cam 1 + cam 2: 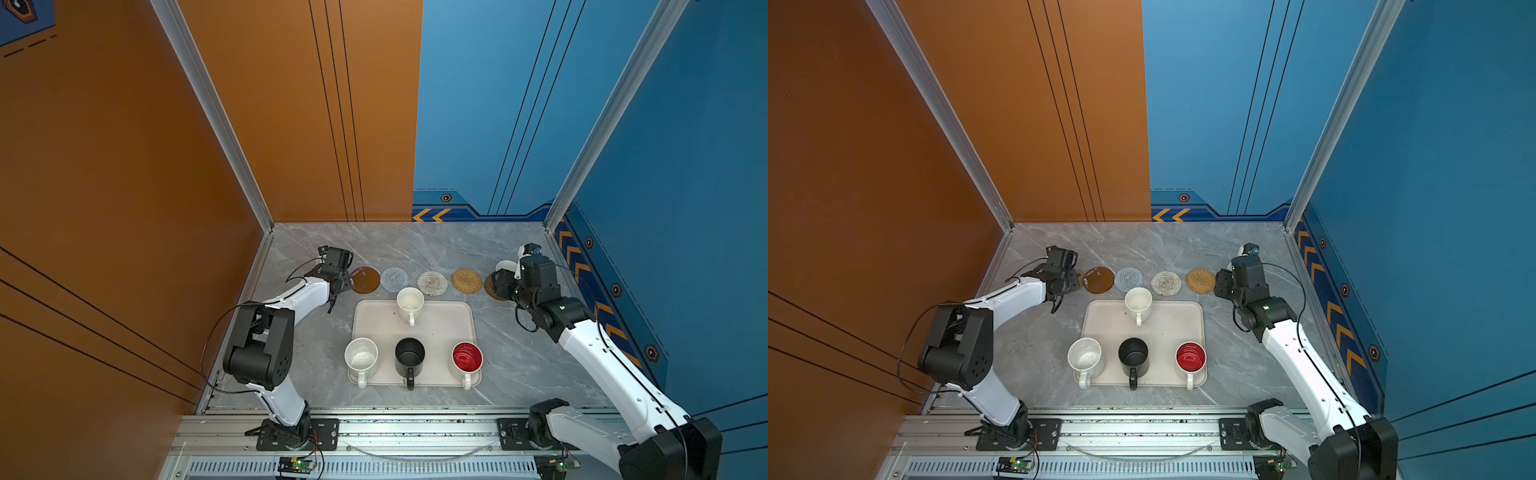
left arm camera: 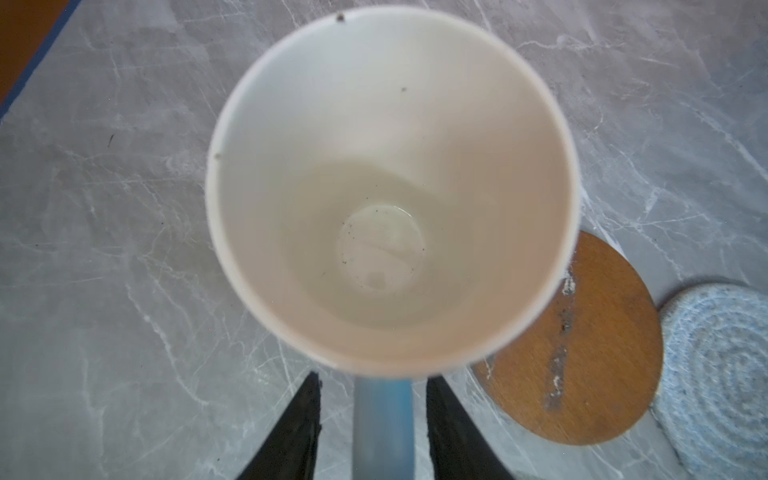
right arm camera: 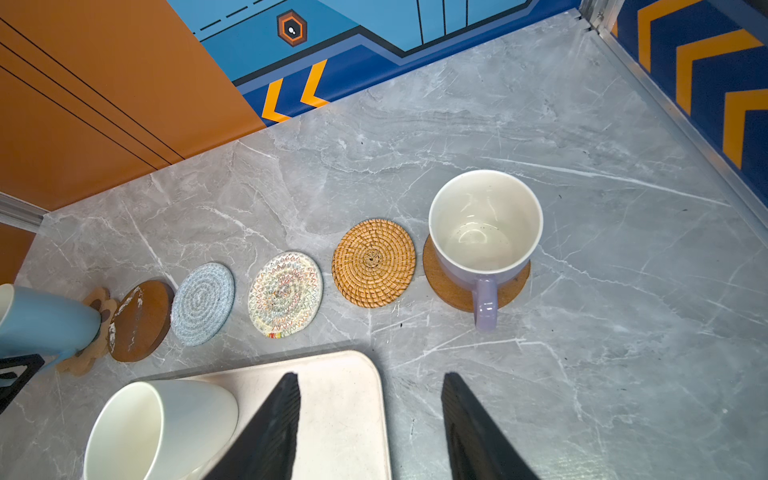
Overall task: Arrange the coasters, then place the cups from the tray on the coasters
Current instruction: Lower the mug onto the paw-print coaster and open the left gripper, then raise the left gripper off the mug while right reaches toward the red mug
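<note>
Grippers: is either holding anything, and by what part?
Nothing is held. The left gripper straddles the handle of the blue mug, a gap showing on each side; the right gripper is open around nothing.

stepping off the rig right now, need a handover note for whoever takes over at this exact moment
Left gripper: open, jaws on either side of the handle of the light blue mug, not clamped.
Right gripper: open, empty.
Done: six coasters in a row behind the tray. The light blue mug is on the paw coaster; the lavender mug is on the right-end wooden disc.
Left: the cream-white mug, speckled mug, black mug and red-inside mug are on the tray. The other wooden disc, grey-blue coaster, woven white coaster and rattan coaster are bare.
</note>
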Tool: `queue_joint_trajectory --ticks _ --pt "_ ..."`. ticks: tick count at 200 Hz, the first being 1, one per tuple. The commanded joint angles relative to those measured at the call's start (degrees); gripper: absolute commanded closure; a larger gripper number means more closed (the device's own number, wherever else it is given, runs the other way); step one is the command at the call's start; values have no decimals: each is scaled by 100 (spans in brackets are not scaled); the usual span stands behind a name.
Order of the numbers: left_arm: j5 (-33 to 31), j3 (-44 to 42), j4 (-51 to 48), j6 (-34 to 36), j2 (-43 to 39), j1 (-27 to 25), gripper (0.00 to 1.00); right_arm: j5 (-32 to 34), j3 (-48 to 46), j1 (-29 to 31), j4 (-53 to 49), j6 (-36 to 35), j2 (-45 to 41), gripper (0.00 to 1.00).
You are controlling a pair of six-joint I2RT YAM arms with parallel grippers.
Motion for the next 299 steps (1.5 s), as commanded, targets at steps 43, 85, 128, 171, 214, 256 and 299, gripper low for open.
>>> queue_joint_trajectory --ticks 43,85,128,171,214,256,299 --pt "66 -89 -177 -135 -494 45 51 -22 144 36 4 66 -97 45" --pt "93 -464 -177 -274 -1318 -175 51 -83 187 119 -103 75 -244 44" --pt "-448 -584 -177 -461 -2109 -1064 51 60 328 817 -454 85 -445 45" --pt "-955 -622 -182 -474 -2478 -2050 49 1022 415 2264 -1533 161 -740 45" --pt "-1009 -769 -206 -414 -2703 -2343 48 1771 387 3771 -2984 1023 -1022 45" --pt "-1006 -799 -200 -346 -2896 -2424 48 2174 294 5083 -3954 2107 -973 47" --pt "-1018 -859 -202 -301 -3086 -2456 47 2078 124 6014 -4124 2976 -656 48"
